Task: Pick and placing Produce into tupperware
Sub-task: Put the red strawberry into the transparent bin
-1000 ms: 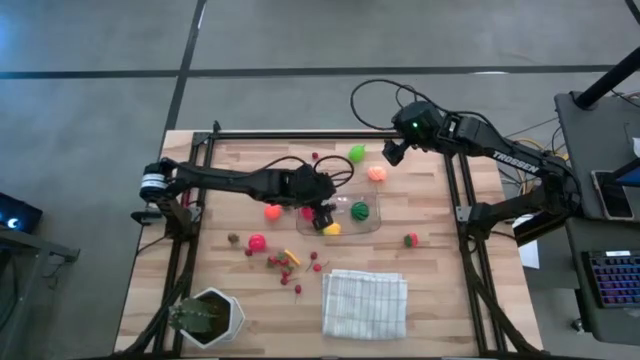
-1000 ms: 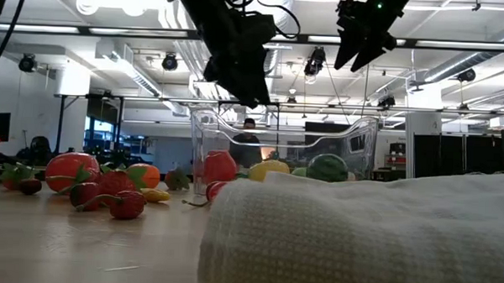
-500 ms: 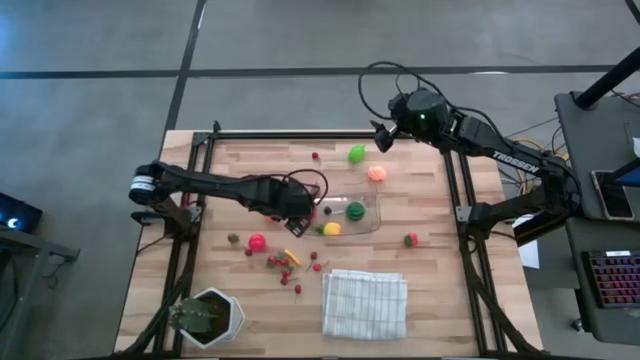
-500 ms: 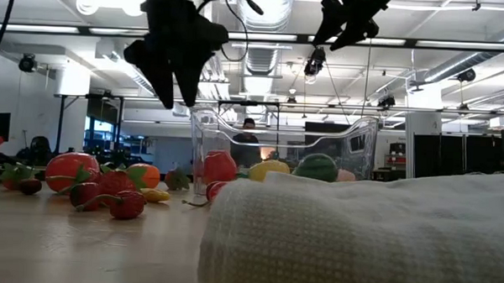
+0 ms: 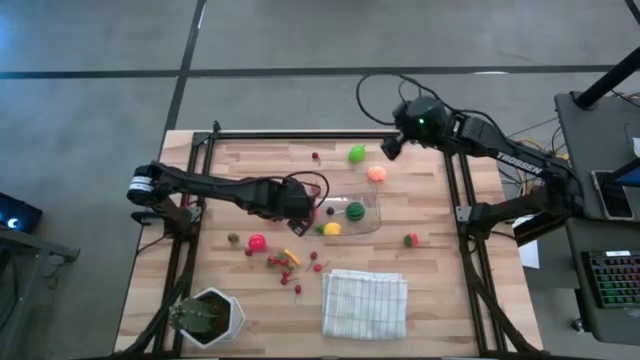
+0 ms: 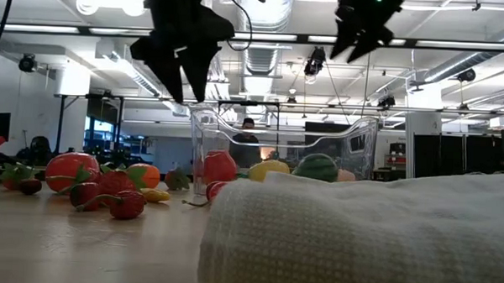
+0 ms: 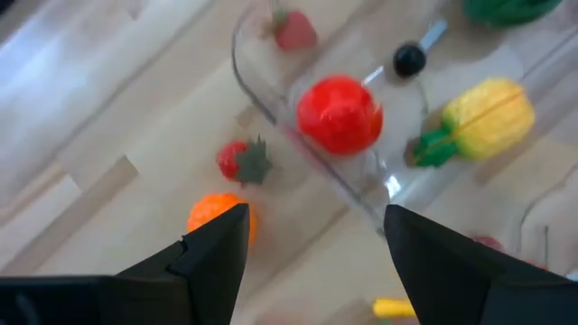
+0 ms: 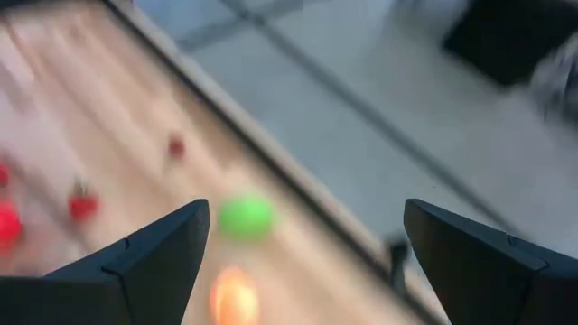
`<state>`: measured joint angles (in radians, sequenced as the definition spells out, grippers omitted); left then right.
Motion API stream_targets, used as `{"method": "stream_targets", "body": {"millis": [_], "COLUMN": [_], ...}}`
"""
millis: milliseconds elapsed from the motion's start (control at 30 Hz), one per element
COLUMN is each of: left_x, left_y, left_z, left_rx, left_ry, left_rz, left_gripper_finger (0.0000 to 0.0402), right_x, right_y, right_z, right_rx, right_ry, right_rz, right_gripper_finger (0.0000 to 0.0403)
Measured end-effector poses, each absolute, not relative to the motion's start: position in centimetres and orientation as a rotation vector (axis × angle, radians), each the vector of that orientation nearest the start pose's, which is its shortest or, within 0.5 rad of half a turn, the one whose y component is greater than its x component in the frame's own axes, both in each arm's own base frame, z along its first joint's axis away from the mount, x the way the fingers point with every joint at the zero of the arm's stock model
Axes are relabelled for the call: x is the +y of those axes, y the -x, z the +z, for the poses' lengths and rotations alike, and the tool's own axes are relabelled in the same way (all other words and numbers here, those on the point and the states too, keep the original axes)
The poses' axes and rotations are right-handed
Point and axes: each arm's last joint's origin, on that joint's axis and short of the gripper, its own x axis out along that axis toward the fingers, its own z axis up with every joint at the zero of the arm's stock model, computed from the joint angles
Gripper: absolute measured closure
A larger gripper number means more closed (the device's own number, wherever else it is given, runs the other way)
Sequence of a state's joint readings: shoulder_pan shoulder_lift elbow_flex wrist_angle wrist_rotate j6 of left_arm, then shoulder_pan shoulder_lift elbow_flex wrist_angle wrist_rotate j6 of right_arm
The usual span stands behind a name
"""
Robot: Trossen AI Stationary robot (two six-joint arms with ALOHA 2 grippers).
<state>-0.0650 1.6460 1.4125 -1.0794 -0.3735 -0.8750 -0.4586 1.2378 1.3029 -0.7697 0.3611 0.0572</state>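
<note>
Two hands stand released and empty: the left hand [image 5: 303,207] hangs just outside the tupperware [image 5: 372,222] near the tabletop's middle, over an orange fruit [image 7: 217,215]. The right hand [image 5: 390,148] hovers by the far edge near a green fruit [image 5: 356,154]. No fresh pick is in hand yet; next, the left should drop squarely onto that orange fruit.

From above we look straight down on the tabletop [image 5: 420,290]; low, we face level across it; both views share the tupperware [image 5: 348,212].
</note>
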Motion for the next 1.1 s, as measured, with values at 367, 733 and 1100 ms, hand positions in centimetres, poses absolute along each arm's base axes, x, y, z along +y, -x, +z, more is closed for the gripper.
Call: {"method": "stream_targets", "body": {"millis": [367,733,1100], "left_x": [1.1,1.8,1.7], "left_y": [-32.8,-32.9,-32.9], "left_z": [29.4,29.6,29.5], "left_rx": [0.877,0.852,0.863], "left_ry": [0.371,0.334,0.322], "left_rz": [0.721,0.698,0.683], "left_gripper_finger": [0.0159,0.0159,0.0159], "right_x": [-7.4,-3.3,-1.4], "right_y": [-14.7,-7.0,-6.8], "right_z": [34.5,26.9,22.5], "right_rx": [0.839,0.709,0.718], "right_ry": [-0.323,-0.614,-0.882], "right_rz": [-0.342,-0.49,0.081], "right_gripper_finger": [0.004,0.004,0.004]}}
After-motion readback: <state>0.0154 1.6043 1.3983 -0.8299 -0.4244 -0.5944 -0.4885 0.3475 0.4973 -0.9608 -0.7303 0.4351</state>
